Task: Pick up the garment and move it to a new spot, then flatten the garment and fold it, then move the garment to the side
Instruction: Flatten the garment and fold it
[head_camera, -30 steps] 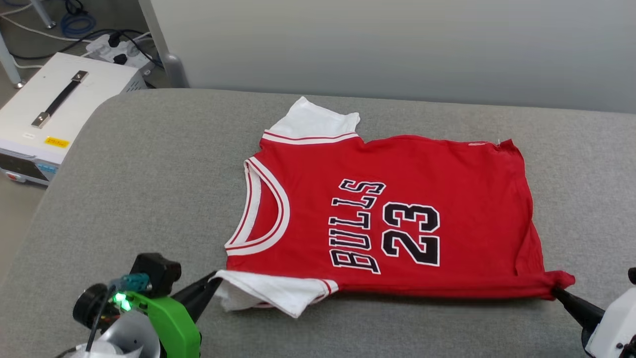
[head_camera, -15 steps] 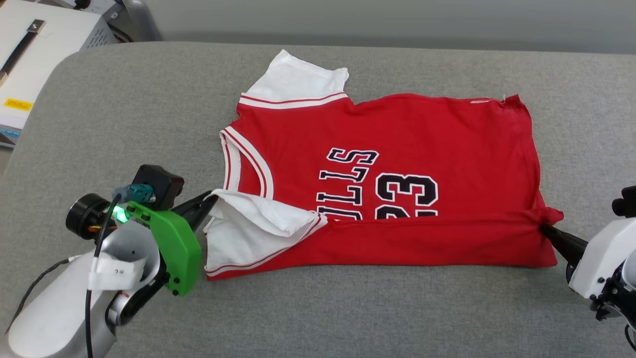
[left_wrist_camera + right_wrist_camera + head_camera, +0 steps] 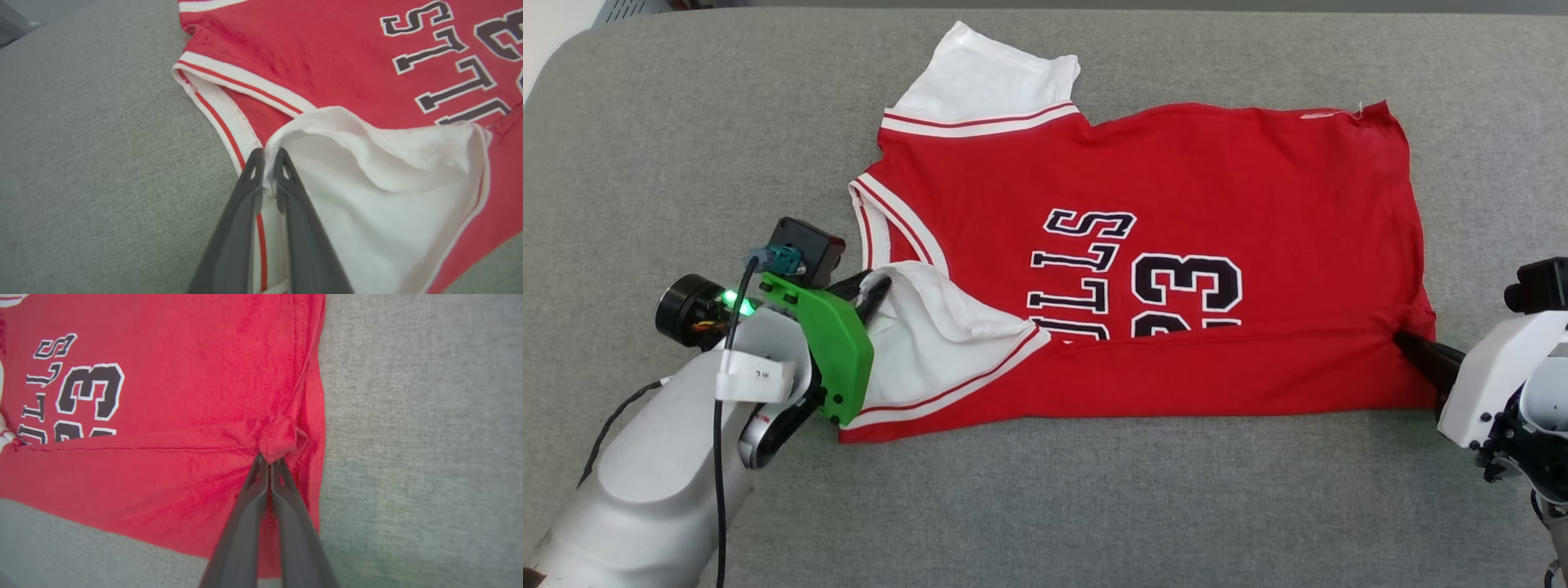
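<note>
Where it lies: the garment (image 3: 1176, 180) is spread on the grey surface (image 3: 686, 147), neck to the left, hem to the right, its near edge doubled over onto its front
Writing: the print (image 3: 1131, 269) is black with white outlines and lies sideways, letter tops toward the left; "LLS" reads whole with a sliver of one more letter, and the near end of "23" goes under the doubled-over cloth
Neck: the neckline (image 3: 882, 220) has white trim with a red stripe and opens to the left
Far side: the far sleeve (image 3: 988, 77) is white and flat on the surface, with a striped red-and-white band where it meets the red body
Near side: the near sleeve (image 3: 931, 335) is white, turned up and over onto the red front just beside the neckline, puffed and creased
Fold: the red band (image 3: 1217, 376) runs left to right along the near side, its straight edge crossing the print
Left: the left claw (image 3: 269, 157) has begun to open at the rim of the near sleeve, white cloth between its dark fingers (image 3: 237, 228)
Right: the right claw (image 3: 269, 461) is pressed together on a bunched knot of red cloth at the near right hem, creases fanning out from the pinch
Left arm: a green bracket (image 3: 829, 359) sits on the pale wrist, a green light (image 3: 734, 300) glows beside it, and a white tag (image 3: 756, 377) carries marks too small to read
Ground: grey woven cloth, with a rounded corner at the far left
</note>
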Controlling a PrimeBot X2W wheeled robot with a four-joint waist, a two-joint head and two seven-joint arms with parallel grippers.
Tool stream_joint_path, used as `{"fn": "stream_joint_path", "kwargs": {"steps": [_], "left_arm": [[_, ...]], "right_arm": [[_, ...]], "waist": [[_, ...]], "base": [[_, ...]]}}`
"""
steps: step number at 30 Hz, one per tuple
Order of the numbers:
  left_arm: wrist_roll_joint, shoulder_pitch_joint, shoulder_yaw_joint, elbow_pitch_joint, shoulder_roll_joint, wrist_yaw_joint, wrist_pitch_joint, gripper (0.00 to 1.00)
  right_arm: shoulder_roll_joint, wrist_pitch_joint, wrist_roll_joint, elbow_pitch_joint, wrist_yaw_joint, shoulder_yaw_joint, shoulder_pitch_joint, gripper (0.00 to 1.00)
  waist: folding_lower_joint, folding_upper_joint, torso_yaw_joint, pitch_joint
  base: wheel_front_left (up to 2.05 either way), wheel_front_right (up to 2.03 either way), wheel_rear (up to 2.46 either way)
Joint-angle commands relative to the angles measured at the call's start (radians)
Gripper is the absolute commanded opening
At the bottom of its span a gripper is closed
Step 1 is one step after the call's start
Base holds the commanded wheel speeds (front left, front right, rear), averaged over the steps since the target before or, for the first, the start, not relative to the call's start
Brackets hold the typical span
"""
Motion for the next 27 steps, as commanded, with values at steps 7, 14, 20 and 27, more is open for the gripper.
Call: {"fn": "stream_joint_path", "kwargs": {"steps": [7, 14, 20, 27], "left_arm": [[0.006, -0.028, 0.015, 0.122, -0.071, 0.023, -0.103, 1.00], [-0.060, 0.026, 0.070, 0.141, -0.116, 0.052, -0.201, 1.00], [-0.096, 0.138, 0.109, 0.055, -0.133, 0.142, -0.256, 1.00], [-0.123, 0.311, 0.110, -0.115, -0.104, 0.225, -0.233, 1.00]], "right_arm": [[-0.009, -0.042, -0.002, 0.020, -0.001, 0.030, -0.023, 1.00], [-0.042, -0.088, -0.015, -0.008, -0.001, 0.042, 0.018, 1.00], [-0.066, -0.107, -0.070, -0.061, -0.001, 0.044, 0.097, 1.00], [-0.047, -0.104, -0.164, -0.142, -0.001, 0.011, 0.182, 1.00]], "waist": [[-0.0001, -0.0001, 0.005, -0.036], [-0.0001, -0.0001, 0.019, -0.105], [-0.0001, -0.0001, 0.037, -0.160], [-0.0001, -0.0001, 0.039, -0.195]], "base": [[0.00, 0.00, 0.00], [0.00, 0.00, 0.00], [0.00, 0.00, 0.00], [0.00, 0.00, 0.00]]}}
